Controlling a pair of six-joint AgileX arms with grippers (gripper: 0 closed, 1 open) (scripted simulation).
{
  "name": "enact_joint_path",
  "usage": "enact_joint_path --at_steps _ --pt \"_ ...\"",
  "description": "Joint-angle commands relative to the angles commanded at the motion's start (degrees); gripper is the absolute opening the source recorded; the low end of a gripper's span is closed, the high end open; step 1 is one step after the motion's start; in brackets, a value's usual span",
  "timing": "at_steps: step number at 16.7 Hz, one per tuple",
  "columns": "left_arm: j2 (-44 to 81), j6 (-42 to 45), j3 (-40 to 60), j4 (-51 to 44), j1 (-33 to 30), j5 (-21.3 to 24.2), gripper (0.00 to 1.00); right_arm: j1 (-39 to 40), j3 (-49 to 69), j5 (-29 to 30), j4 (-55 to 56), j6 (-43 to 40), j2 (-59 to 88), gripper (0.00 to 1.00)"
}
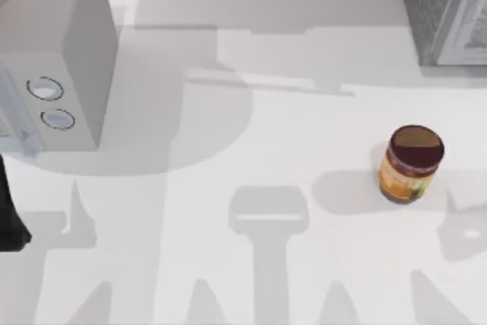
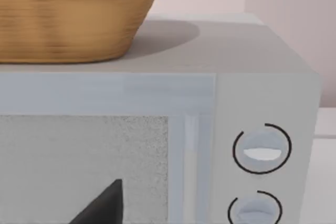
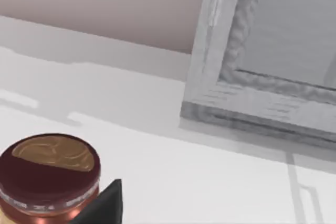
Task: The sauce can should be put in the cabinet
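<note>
**Can upright on the table, cabinet at the far right corner**

At the table's (image 1: 228,150) left side stands a pale grey microwave (image 1: 72,58) with two round dials (image 1: 46,89) on its front. From the left wrist view the same microwave (image 2: 262,93) fills the frame, a woven basket (image 2: 68,14) resting on its top, the dials (image 2: 261,149) stacked one above the other beside the speckled door window. A dark fingertip of the left gripper (image 2: 105,205) shows low in front of that door; whether this gripper is released or clenched cannot be told. In the top view a dark part of the left arm (image 1: 9,211) sits at the left edge, beside the microwave.

The middle of the table carries only shadows.

Toward the right, the can (image 1: 409,164) stands upright on the table, maroon lid up, orange label around its side, touching nothing. The cabinet (image 1: 445,9) sits at the far right corner, well apart from the can.

In the right wrist view the can (image 3: 50,174) is close by, with a dark fingertip of the right gripper (image 3: 102,205) just beside it; the fingers' state cannot be told. The cabinet's (image 3: 262,51) framed door is beyond.
</note>
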Motion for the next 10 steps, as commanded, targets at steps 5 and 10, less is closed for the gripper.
enact_joint_path --at_steps 5,10 --pt "0.0 0.0 0.0 0.0 0.0 0.0 1.0 -1.6 9.3 -11.0 -9.6 -16.8 14.9 1.0" --pt "0.0 0.0 0.0 0.0 0.0 0.0 1.0 -3.6 18.4 -20.4 -19.4 -33.3 29.6 1.0"
